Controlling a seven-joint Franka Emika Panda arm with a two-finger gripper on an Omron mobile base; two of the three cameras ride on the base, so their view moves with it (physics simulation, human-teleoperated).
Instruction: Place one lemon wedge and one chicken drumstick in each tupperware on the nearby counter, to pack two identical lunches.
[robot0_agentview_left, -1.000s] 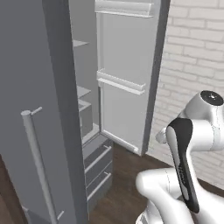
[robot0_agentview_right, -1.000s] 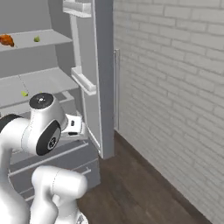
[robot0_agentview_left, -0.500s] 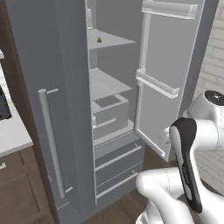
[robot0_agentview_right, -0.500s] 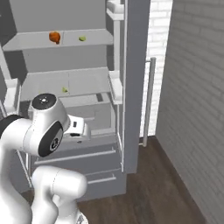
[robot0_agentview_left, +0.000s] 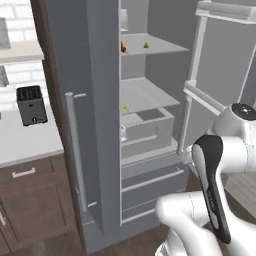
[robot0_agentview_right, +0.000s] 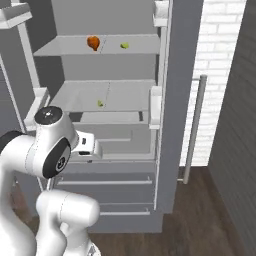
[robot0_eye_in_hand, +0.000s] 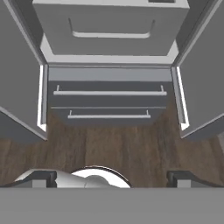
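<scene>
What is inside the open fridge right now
On the upper shelf sit one chicken drumstick and a lemon wedge. A second lemon wedge lies on the shelf below. What the closed drawers hold cannot be seen.

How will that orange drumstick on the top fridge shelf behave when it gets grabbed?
The chicken drumstick looks glossy, so it may slip between the fingers. Its rounded shape suggests that it could roll on the flat shelf if nudged. It appears small, so probably light.
</scene>
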